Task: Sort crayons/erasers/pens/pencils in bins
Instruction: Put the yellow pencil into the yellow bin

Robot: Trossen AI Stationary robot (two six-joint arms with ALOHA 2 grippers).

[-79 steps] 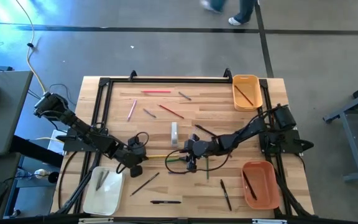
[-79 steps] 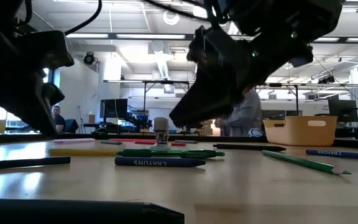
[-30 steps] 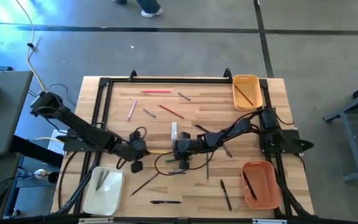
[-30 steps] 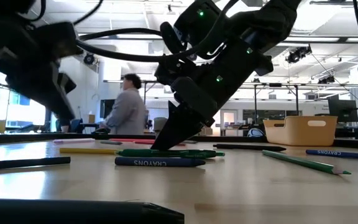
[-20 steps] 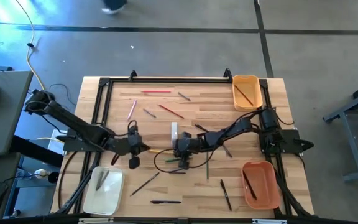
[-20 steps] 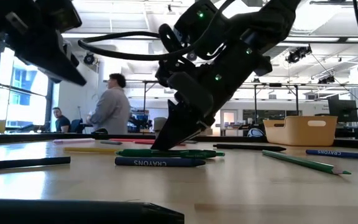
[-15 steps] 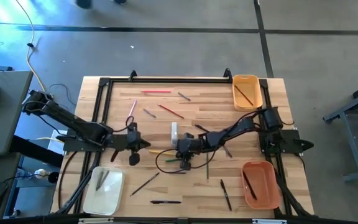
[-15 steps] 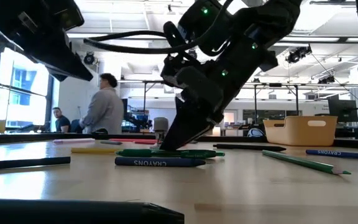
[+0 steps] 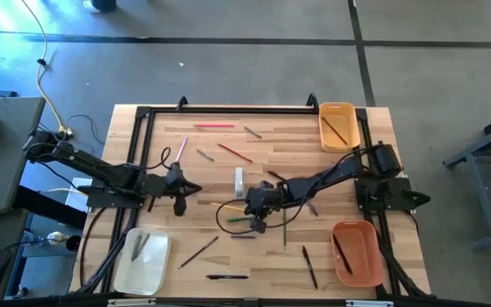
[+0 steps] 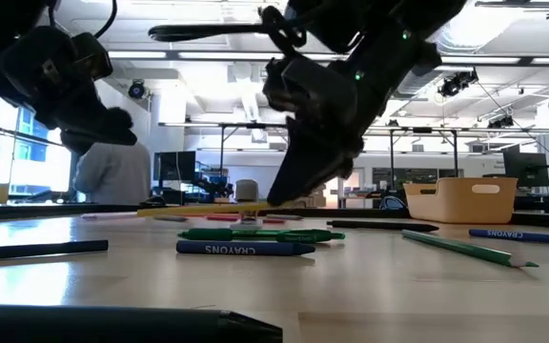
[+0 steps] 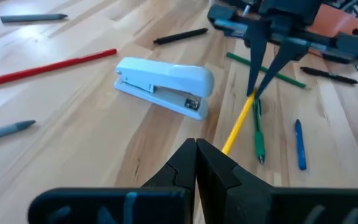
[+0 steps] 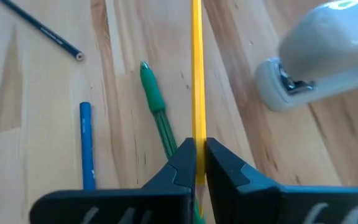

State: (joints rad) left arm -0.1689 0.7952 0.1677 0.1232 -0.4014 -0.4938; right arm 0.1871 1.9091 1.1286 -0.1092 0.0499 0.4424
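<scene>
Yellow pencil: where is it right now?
The yellow pencil is pinched in the right gripper near the table's middle, beside the stapler and above the green pen.

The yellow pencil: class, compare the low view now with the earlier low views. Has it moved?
Yes. The yellow pencil, which lay on the table, now hangs above it, pinched in the right gripper, higher than the green pen still lying there.

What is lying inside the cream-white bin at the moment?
The cream-white bin holds two short greyish sticks, side by side near its far end. What kind they are cannot be told. Nothing covers the bin; the rest looks bare.
</scene>
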